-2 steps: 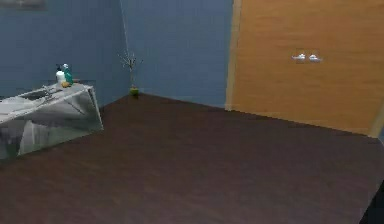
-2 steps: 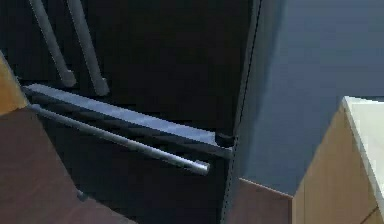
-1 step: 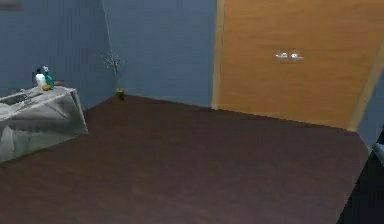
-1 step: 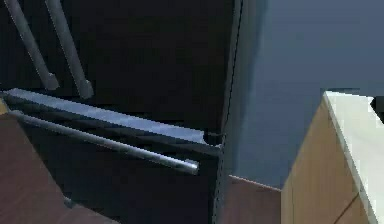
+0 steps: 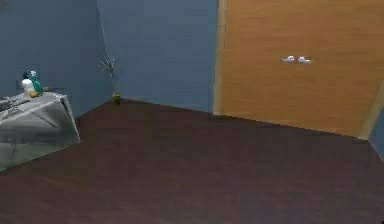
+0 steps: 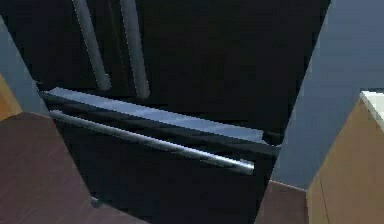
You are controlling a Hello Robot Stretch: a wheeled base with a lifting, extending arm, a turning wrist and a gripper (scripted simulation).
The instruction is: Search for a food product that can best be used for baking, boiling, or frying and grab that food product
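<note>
Where the dark wooden floor (image 5: 200, 170) meets the blue walls, you see a wide wooden door (image 5: 300, 90) with two small pale handles (image 5: 296, 60), and a thin potted plant (image 5: 113, 85) in the corner. At the forward view's left, a teal bottle and a white bottle stand on a grey worktop (image 5: 45, 122). On the arm side, you face a black refrigerator (image 6: 210, 60) with two upright grey handles (image 6: 100, 45) and a long drawer bar (image 6: 150, 140) below them. A light wooden cabinet (image 6: 350, 175) stands just beside it. You cannot tell where the food product is, nor the end effector's state.
</note>
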